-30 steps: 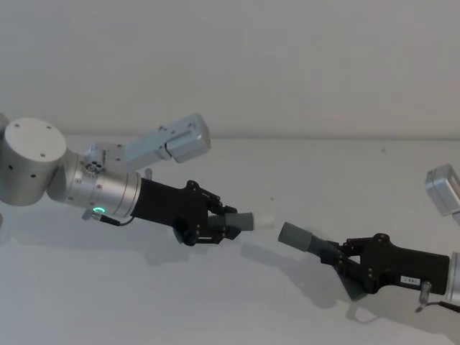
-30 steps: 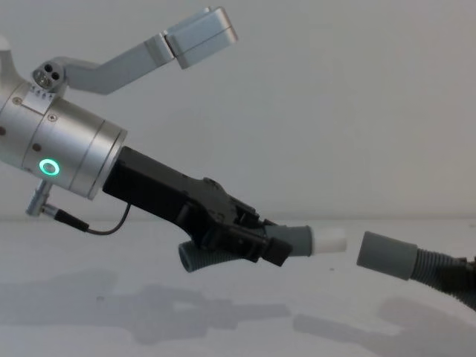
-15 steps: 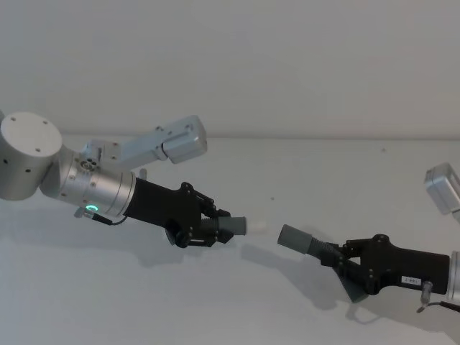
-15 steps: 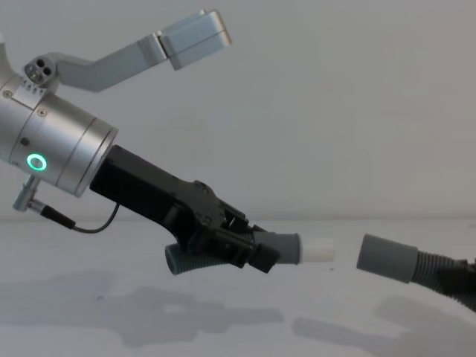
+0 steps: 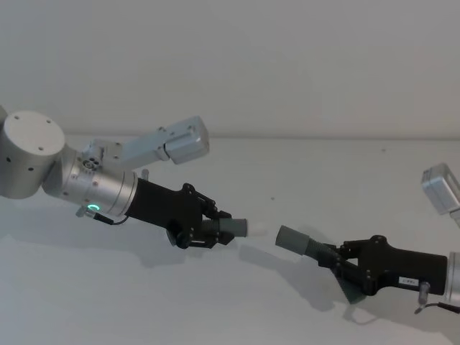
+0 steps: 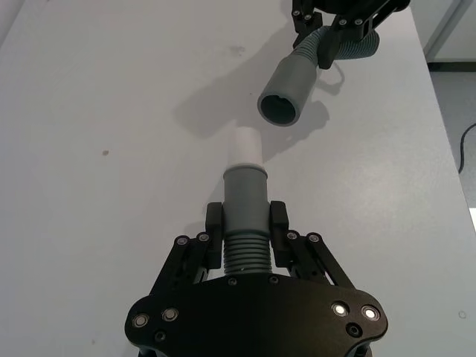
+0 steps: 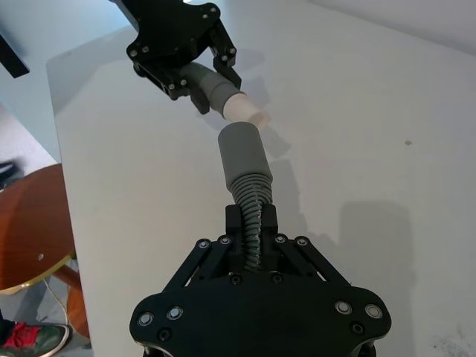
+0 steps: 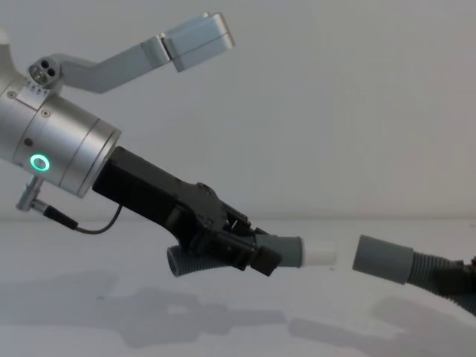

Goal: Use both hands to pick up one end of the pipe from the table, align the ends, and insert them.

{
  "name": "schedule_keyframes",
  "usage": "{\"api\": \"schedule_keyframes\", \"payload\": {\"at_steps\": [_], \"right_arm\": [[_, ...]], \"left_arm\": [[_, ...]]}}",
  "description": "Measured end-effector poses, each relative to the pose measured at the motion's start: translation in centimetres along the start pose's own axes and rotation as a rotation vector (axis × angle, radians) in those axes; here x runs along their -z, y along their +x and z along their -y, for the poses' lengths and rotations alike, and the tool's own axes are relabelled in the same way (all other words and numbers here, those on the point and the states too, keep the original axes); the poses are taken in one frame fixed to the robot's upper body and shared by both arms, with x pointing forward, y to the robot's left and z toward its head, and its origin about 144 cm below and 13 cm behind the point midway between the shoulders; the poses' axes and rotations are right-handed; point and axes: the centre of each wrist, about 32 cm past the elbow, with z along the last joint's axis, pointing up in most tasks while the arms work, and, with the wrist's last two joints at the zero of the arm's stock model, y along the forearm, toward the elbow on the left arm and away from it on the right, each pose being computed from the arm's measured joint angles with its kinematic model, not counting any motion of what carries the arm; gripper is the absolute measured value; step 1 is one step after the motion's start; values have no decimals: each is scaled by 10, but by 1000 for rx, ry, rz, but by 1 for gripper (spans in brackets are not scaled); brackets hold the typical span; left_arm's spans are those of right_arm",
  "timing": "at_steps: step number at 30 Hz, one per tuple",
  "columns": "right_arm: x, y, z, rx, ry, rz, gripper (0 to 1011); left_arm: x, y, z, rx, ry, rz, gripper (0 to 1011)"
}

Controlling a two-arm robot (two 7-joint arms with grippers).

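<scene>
My left gripper (image 5: 205,231) (image 6: 245,219) (image 8: 249,251) is shut on the short ribbed pipe piece, held above the table (image 5: 215,309). Its grey cuff (image 8: 286,251) (image 6: 245,190) ends in a white tip (image 8: 320,254) (image 6: 244,147) that points right. My right gripper (image 5: 338,257) (image 7: 251,219) is shut on the ribbed part of the longer pipe piece (image 7: 251,195). The wide grey cuff (image 5: 293,240) (image 8: 381,259) (image 7: 243,155) (image 6: 286,93) of that piece faces the tip. A small gap separates the two ends, and they are nearly in line. The longer piece's far part is hidden behind the right gripper.
A silver bracket with a block end (image 5: 183,140) (image 8: 195,37) stands up from the left wrist. A brown round stool (image 7: 33,230) sits beside the table edge. A grey block (image 5: 444,188) on the right arm shows at the head view's edge.
The left gripper has hardly moved with the short piece. The right gripper's cuff has edged left toward the white tip. Both grips are unchanged.
</scene>
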Motion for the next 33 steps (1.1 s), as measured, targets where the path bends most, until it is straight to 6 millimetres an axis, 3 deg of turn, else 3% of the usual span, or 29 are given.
{"api": "schedule_keyframes", "payload": {"at_steps": [33], "right_arm": [[2,-4,-11,11,0,-23,124]], "left_arm": [[1,-2,2,6,17,-22,351]]}}
